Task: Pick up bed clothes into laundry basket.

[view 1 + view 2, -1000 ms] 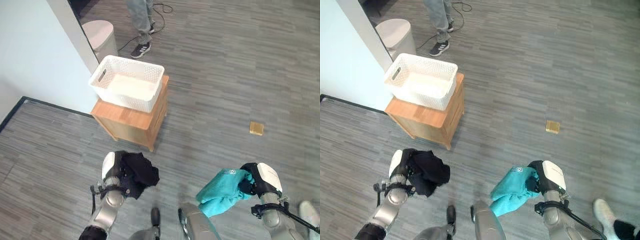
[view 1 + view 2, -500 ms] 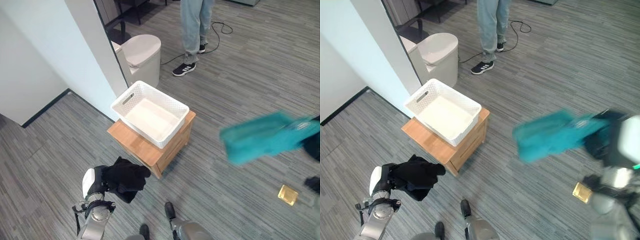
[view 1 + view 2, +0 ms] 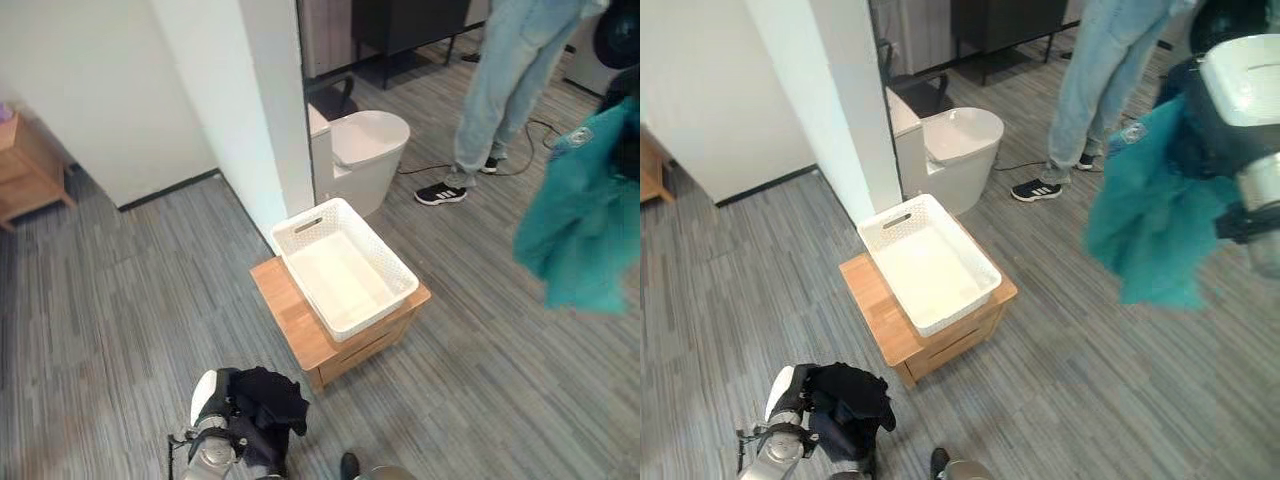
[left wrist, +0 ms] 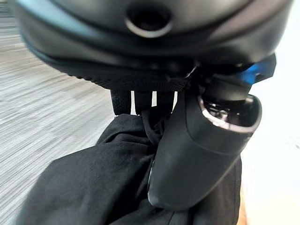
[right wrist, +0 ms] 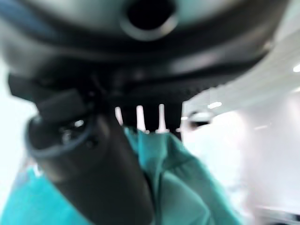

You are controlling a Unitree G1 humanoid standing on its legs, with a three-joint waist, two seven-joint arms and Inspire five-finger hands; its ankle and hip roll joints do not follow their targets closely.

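The right hand (image 3: 1230, 95) now rides high at the right edge of the scene, far above where it hung low near the floor a second ago, and the teal garment (image 3: 1150, 215) has swung up with it and hangs in loose folds well above the floor. The whole scene has also shifted, so the camera has moved too; the basket's new place in the picture is no move of the basket. The left hand (image 3: 212, 437) stays low at the bottom of the scene with the black garment (image 3: 265, 415) bunched against it, much as before. Read together, this looks like the carrying stage: both pieces are off the floor and in hand, and neither is yet in the laundry basket (image 3: 345, 265), which lies empty.

In the right wrist view the fingers (image 5: 138, 117) and thumb are curled round the teal cloth, and in the left wrist view the fingers (image 4: 143, 101) and thumb pinch the black one.

The basket is white plastic with perforated walls and a slot handle, rectangular and shallow. It sits on the tabletop (image 3: 290, 315) of a small pale wooden cabinet (set at an angle to the wall). Both garments are soft and limp, the teal one thin, the black one thicker and crumpled. The floor (image 3: 130, 300) is grey wood-grain plank. A white toilet (image 3: 365, 150) stands just behind the basket, and a person's legs (image 3: 500, 90) stand beyond.
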